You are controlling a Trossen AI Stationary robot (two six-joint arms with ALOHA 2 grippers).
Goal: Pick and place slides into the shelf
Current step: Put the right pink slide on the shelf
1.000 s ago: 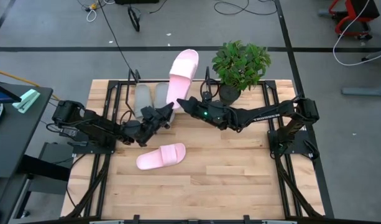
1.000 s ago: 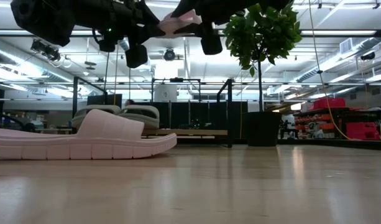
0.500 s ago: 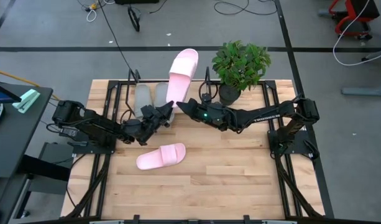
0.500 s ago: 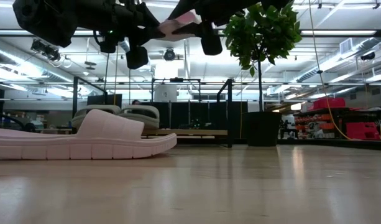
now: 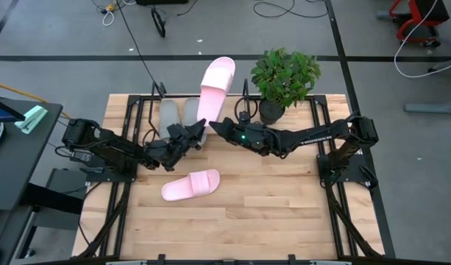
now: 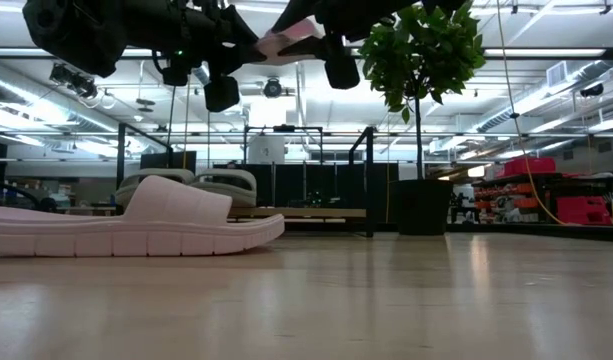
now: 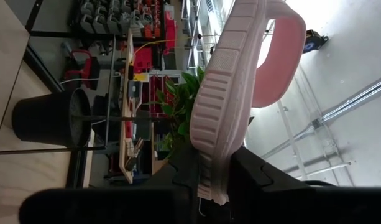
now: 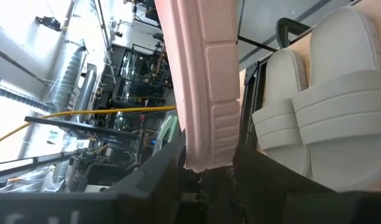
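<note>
Beside the black-potted green plant (image 5: 284, 77), the raised pale pink slide sandal's (image 5: 215, 90) heel end is hidden behind both dark grippers; the two grey ribbed slides (image 5: 179, 118) sit partly under the left arm (shelf board mostly covered)

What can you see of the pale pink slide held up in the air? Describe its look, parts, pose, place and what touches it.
The raised pink slide is soft-looking, pale pink, with a wide strap and a ribbed, grooved sole edge. It is held off the table, angled up over the shelf beside the grey slides. Both tools are at one end of it: the left tool shut on its sole edge, the right tool still partly open around it.
</note>
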